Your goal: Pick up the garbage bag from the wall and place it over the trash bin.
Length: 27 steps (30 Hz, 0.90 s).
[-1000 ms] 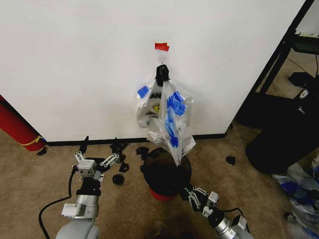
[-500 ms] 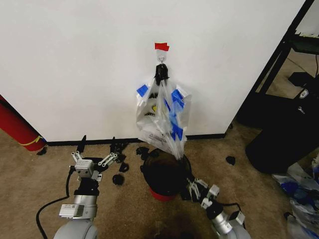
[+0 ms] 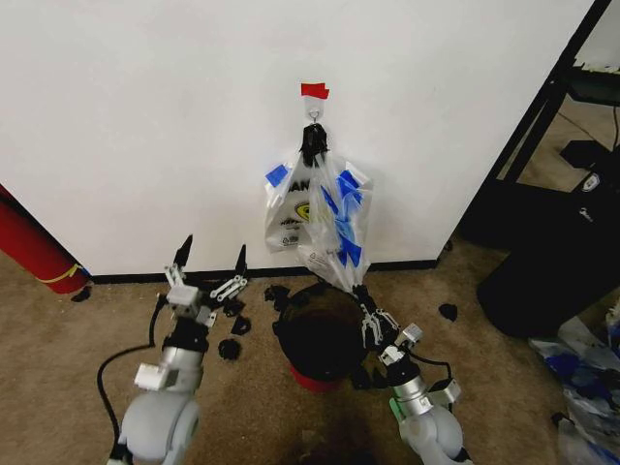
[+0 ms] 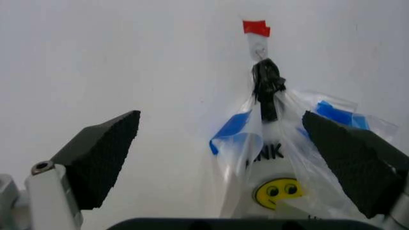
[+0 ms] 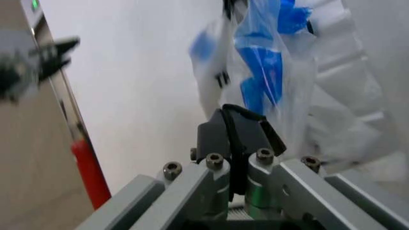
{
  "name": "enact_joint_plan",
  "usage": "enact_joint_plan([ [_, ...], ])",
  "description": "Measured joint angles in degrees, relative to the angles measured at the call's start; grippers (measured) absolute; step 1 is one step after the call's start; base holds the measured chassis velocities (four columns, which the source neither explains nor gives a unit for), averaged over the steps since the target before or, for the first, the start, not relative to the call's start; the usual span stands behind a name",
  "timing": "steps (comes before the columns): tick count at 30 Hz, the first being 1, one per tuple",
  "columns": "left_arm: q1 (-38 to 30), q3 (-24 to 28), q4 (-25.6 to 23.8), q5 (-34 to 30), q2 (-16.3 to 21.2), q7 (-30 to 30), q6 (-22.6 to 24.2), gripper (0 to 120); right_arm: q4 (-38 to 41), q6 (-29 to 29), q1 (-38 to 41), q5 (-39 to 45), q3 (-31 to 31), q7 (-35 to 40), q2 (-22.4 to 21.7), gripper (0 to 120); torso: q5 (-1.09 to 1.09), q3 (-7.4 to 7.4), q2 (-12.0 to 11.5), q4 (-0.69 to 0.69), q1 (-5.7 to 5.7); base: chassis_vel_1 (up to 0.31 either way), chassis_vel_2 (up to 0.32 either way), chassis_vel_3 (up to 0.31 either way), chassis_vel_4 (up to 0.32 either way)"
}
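Garbage bag of crinkly clear plastic with blue tape patches, hanging against the white wall from a small hook under a piece of red tape, bunched at the top in a black clip. Behind it, pinched by the same clip, a flatter bag with black lettering and a yellow smiley. Lower tip of the garbage bag reaching down to just above the far rim of the trash bin, red outside and black inside, standing on the brown carpet directly below.

Right gripper raised at the bin's right edge, fingers pressed together on the bottom corner of the garbage bag; in the right wrist view black pads closed against each other with the clear plastic and blue patches rising just beyond them.

Left gripper raised left of the bin, well apart from the garbage bag, pointed toward the wall, fingers spread wide with nothing between them. In the left wrist view two dark pads framing the hanging bags, tape and clip ahead, touching neither.

Scattered black scraps on the carpet along the black baseboard. Long red cylinder with a yellow band leaning at the far left. Black shelving at the right.
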Motion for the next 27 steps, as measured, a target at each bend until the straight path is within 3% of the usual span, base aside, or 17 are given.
enact_joint_plan([
  [8, -1.06, 0.47, 3.56, -0.26, -0.25, 0.00, -0.83, 100, -4.28, 3.07, -1.15, -6.47, 3.44, -2.05, -3.60, 3, 0.01, 0.00, 0.00, 0.00, 0.00, 0.000, 0.000, 0.000, 0.000],
  [20, -1.25, -0.25, 4.18, -1.02, -0.08, -0.15, -1.37, 100, -1.21, 4.06, -5.04, -6.55, 5.54, -6.76, -10.60, 39, 0.02, -0.01, 0.00, 0.00, -0.01, 0.000, 0.000, 0.000, 0.000],
  [24, -0.81, -0.79, 3.83, -1.18, 0.07, -0.20, -1.38, 100, 2.31, 4.16, -4.17, -5.76, 4.40, -0.36, -11.19, 60, 0.02, -0.01, 0.01, 0.00, -0.01, 0.000, 0.000, 0.000, 0.000],
  [27, -0.43, -0.81, 3.67, -1.13, -0.07, -0.21, -1.44, 100, 4.02, 3.76, -2.47, -6.45, 3.00, 4.90, -11.02, 66, 0.02, -0.01, 0.00, 0.00, -0.01, 0.000, 0.000, 0.000, 0.000],
])
